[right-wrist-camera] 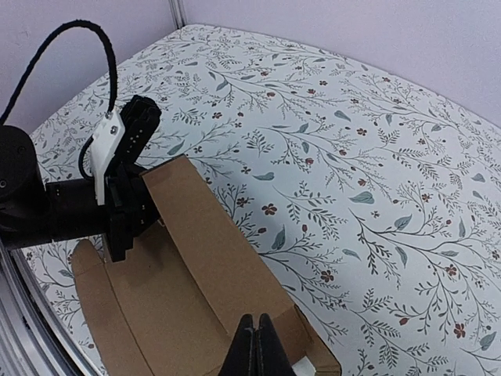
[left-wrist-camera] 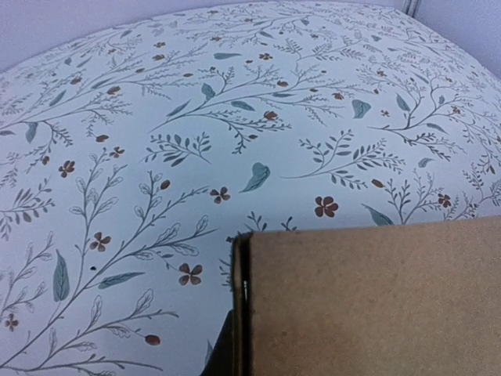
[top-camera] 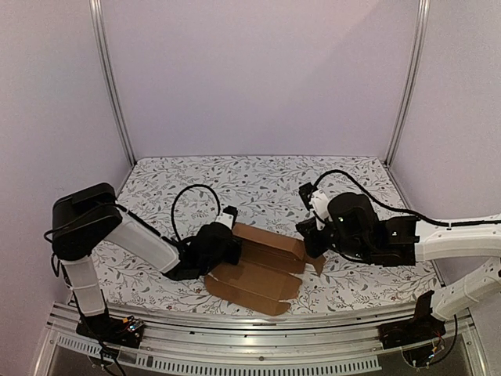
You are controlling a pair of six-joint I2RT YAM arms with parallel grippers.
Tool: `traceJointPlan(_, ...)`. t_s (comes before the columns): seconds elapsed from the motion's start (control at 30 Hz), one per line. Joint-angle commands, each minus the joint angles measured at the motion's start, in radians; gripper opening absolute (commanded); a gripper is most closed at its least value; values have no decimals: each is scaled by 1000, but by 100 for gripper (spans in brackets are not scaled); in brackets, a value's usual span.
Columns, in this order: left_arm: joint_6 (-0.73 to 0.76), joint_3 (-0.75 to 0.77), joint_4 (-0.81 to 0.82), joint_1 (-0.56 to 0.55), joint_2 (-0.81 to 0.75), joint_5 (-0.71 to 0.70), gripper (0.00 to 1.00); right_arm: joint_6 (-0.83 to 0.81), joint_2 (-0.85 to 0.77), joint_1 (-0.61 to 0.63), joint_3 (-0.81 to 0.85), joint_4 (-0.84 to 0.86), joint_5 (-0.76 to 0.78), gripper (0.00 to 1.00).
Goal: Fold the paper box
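On the floral tablecloth (top-camera: pixel 235 176), towards its near edge, lies the half-formed paper box (top-camera: pixel 262 270). The left gripper (top-camera: pixel 233 235), with the right gripper (top-camera: pixel 309 235) hovering nearby, pinches an end of its raised wall, which likely needs creasing upright next

brown paper box (top-camera: pixel 262 270), floral tablecloth (top-camera: pixel 258 184)

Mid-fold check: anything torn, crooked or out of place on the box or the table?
Nothing stands out. The paper box is half folded, its long wall raised, with the left gripper holding one end and the right gripper hovering near the other. No tear or crush shows, and the floral cloth lies flat.
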Motion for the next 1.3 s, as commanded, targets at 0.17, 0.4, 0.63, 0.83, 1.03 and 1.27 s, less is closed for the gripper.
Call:
traceJointPlan(0.17, -255, 16, -320, -8, -93, -93, 0, 16, -10, -9, -31, -120, 14, 0)
traceJointPlan(0.4, -325, 61, -455, -35, -107, -106, 0, 42, 69, -30, -11, -108, -29, 0)
traceJointPlan(0.63, -364, 85, -522, -59, -112, -98, 0, 58, 147, -44, 16, -83, -42, 0)
traceJointPlan(0.83, -389, 89, -558, -77, -120, -95, 0, 63, 195, -49, 16, -52, 2, 0)
traceJointPlan(1.03, -407, 95, -571, -99, -119, -89, 0, 67, 243, -50, 33, -1, -13, 0)
traceJointPlan(1.27, -420, 103, -571, -104, -125, -50, 0, 80, 304, -50, 62, 49, -54, 0)
